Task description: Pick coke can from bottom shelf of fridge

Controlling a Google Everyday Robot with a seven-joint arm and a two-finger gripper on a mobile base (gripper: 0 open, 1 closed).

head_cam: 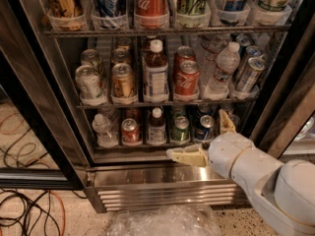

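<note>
The fridge (162, 181) stands open in front of me. On its bottom shelf (106, 149) a small red coke can (130, 131) with a silver top stands second from the left. It sits between a clear plastic bottle (104, 131) and a brown bottle with a white cap (156, 127). A green can (180, 129) and a blue can (204, 127) stand to the right. My gripper (196, 134) is open at the right end of the bottom shelf. One cream finger (187, 156) points left below the shelf edge; the other (226, 122) points up. It is empty and well right of the coke can.
The middle shelf holds cans and bottles, including red coke cans (186, 77). Taller cans fill the upper shelf (162, 31). The louvred steel base panel (162, 191) sticks out below. Crinkled clear plastic (162, 221) and cables (24, 210) lie on the floor. The dark door frame (44, 132) stands at left.
</note>
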